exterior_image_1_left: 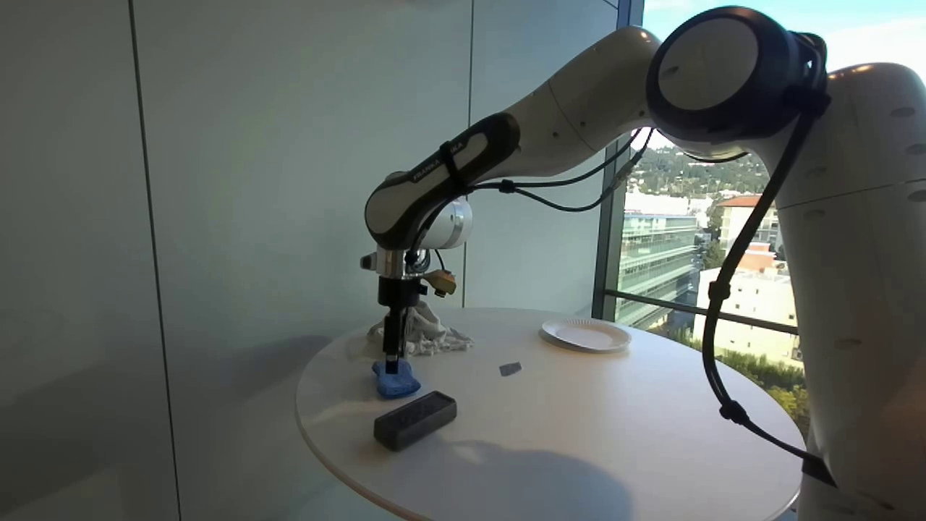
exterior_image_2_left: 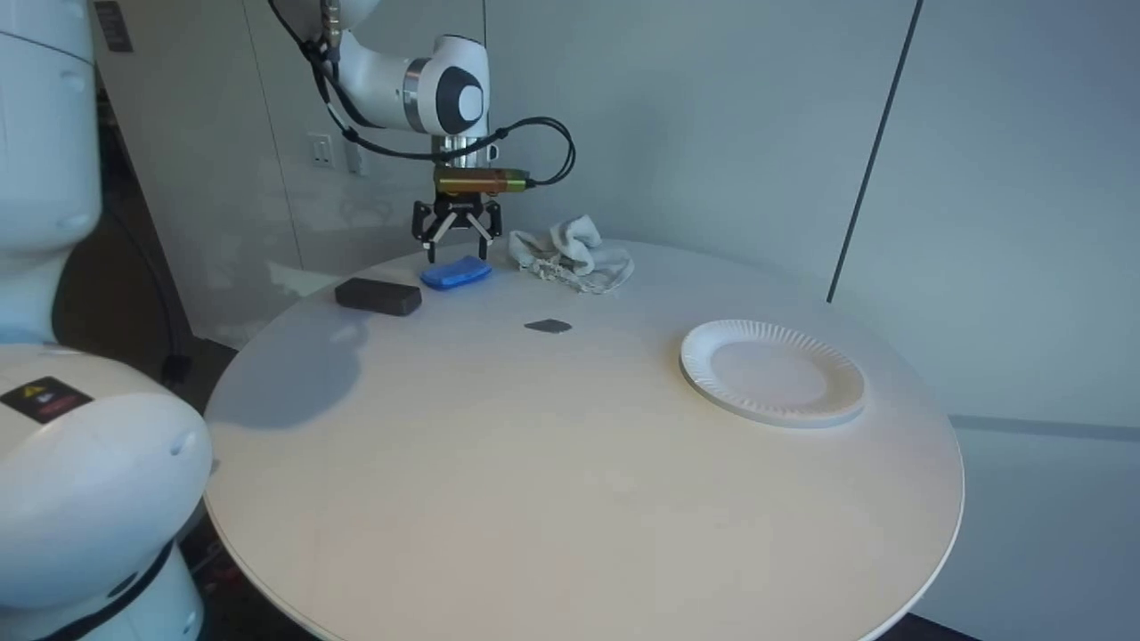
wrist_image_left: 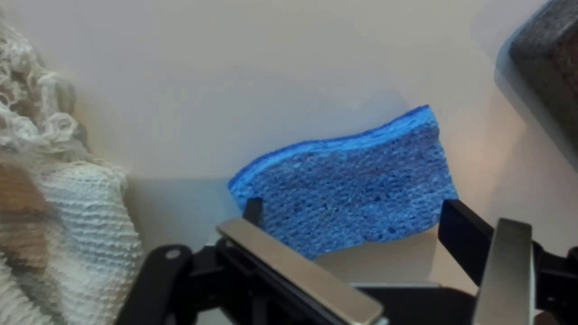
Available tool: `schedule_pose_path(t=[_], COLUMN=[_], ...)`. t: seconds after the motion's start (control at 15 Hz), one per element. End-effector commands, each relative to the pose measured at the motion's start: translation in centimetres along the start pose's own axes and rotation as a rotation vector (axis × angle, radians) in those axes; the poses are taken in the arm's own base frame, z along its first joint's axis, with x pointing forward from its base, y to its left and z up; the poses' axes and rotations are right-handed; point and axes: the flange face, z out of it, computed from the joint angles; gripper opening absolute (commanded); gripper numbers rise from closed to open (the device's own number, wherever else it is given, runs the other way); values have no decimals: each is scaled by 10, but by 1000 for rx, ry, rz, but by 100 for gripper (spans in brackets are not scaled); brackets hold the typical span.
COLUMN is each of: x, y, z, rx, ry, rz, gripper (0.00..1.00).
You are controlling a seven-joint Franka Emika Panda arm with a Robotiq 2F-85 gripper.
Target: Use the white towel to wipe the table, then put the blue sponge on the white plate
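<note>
The blue sponge (exterior_image_1_left: 399,385) lies on the white round table (exterior_image_1_left: 579,427). It also shows in an exterior view (exterior_image_2_left: 456,273) and fills the middle of the wrist view (wrist_image_left: 352,185). My gripper (exterior_image_2_left: 458,255) is open and points down just above the sponge. In the wrist view its fingertips (wrist_image_left: 351,210) are apart, at the left and right sides of the sponge, with nothing held. The crumpled white towel (exterior_image_2_left: 579,254) lies beside the sponge and shows at the left of the wrist view (wrist_image_left: 90,216). The white plate (exterior_image_2_left: 770,372) lies empty, apart from them (exterior_image_1_left: 587,335).
A dark grey block (exterior_image_1_left: 415,420) lies close to the sponge on the side away from the towel; it shows at the wrist view's right corner (wrist_image_left: 553,58). A small flat grey piece (exterior_image_2_left: 548,326) lies on the table. A wall (exterior_image_2_left: 712,133) stands behind the table.
</note>
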Motion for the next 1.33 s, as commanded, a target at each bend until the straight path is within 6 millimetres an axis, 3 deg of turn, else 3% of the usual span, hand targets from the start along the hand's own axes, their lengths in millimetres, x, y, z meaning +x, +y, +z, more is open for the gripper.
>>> schedule_pose_path(t=[0.0,0.33,0.53,0.93,1.27], x=[16,15,15,29,26], y=[-2,2,-3,0,14], z=[-10,-1,7,-3,7], rx=[0,-104,-56,182,194], ry=[-31,-217,-312,-139,-171], rz=[60,283,348,386,521], gripper=[100,100,100,100,100])
